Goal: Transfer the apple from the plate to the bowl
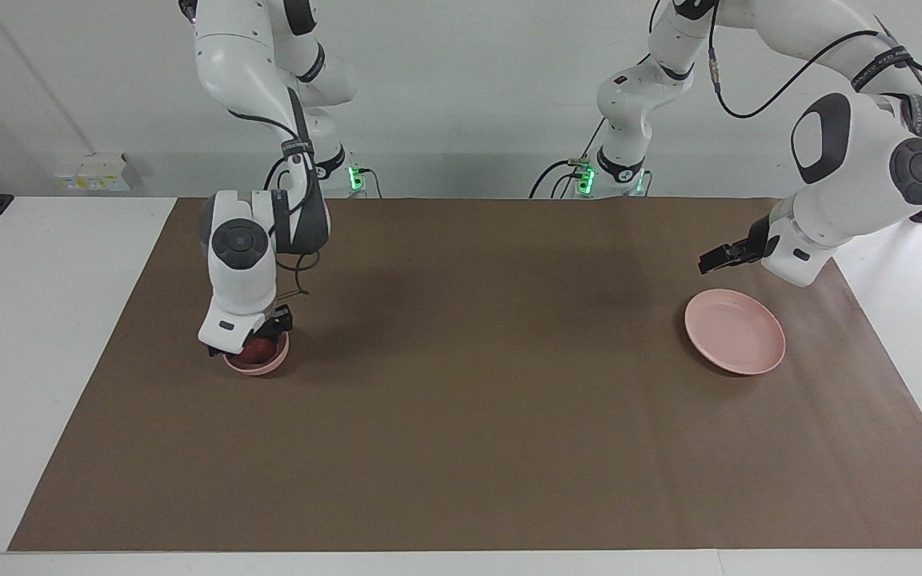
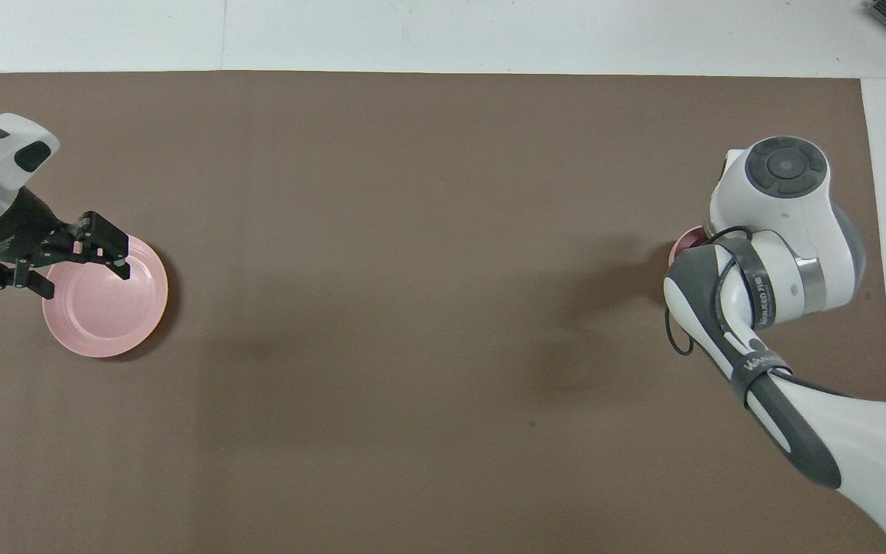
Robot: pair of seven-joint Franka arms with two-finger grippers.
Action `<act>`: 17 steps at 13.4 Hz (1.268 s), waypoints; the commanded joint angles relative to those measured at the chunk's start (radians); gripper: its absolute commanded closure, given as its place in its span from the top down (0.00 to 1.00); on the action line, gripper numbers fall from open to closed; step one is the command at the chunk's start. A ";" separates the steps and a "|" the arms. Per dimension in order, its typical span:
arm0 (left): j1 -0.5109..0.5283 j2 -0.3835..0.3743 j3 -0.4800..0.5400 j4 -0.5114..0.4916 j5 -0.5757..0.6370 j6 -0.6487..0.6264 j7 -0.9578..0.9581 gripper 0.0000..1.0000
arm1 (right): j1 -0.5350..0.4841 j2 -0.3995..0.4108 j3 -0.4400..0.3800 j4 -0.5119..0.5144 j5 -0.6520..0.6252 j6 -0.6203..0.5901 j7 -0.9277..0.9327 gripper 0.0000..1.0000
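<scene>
The apple shows as a dark red shape inside the small pink bowl at the right arm's end of the table. My right gripper hangs low over the bowl, closed around the apple. The right arm hides most of the bowl in the overhead view, where only a bit of the bowl's rim shows. The flat pink plate lies empty at the left arm's end and also shows in the overhead view. My left gripper is open and empty, raised over the plate's rim; it also shows in the facing view.
A brown mat covers most of the white table. A cable loops from the right arm's wrist down beside the bowl.
</scene>
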 commanded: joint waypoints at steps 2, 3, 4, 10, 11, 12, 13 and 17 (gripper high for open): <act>0.004 -0.015 0.005 0.015 0.016 0.011 0.006 1.00 | -0.009 -0.002 0.008 -0.010 -0.008 0.025 0.041 0.88; 0.002 -0.017 0.005 0.015 0.015 0.013 0.004 1.00 | -0.009 -0.002 0.008 -0.010 -0.008 0.025 0.043 0.92; -0.003 -0.017 0.005 0.013 0.015 0.019 0.003 1.00 | -0.009 -0.002 0.008 -0.010 -0.006 0.025 0.043 0.96; -0.012 -0.015 0.003 0.007 0.021 0.074 0.010 1.00 | -0.009 -0.004 0.008 -0.005 -0.006 0.014 0.066 1.00; -0.013 -0.014 0.003 0.007 0.024 0.079 0.010 1.00 | -0.009 -0.007 0.008 0.001 0.000 0.008 0.067 1.00; -0.027 -0.014 0.005 0.009 0.021 0.098 0.018 1.00 | -0.007 -0.016 0.008 0.004 0.019 0.005 0.073 1.00; -0.056 -0.015 0.009 0.010 0.026 0.120 0.035 1.00 | -0.007 -0.031 0.008 0.007 0.039 0.003 0.073 1.00; -0.226 -0.029 0.225 0.016 0.013 0.123 0.168 1.00 | -0.009 -0.108 0.008 0.013 0.127 -0.008 0.093 1.00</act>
